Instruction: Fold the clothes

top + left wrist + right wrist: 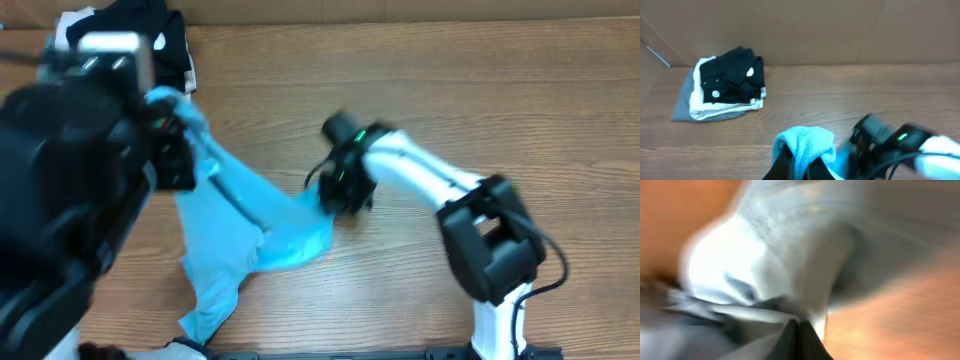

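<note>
The clothes, a light sky-blue T-shirt (250, 215), hang stretched between my two grippers above the wooden table, with the lower part trailing down to the front edge. My left gripper (170, 118) is shut on a bunched corner at the upper left. In the left wrist view that bunch (807, 142) bulges over the dark fingers (787, 167) of the left gripper (802, 167). My right gripper (335, 195) is shut on the shirt's right edge near the table's middle. The right wrist view is blurred, showing pale cloth (765, 255) pinched at the closed right gripper (800, 327).
A stack of folded garments (725, 85), black on top of beige and grey, lies at the back left (165, 35) against the cardboard wall (815, 30). The right arm's white links (440, 180) reach in from the front right. Bare wooden tabletop (480, 90) spans the back right.
</note>
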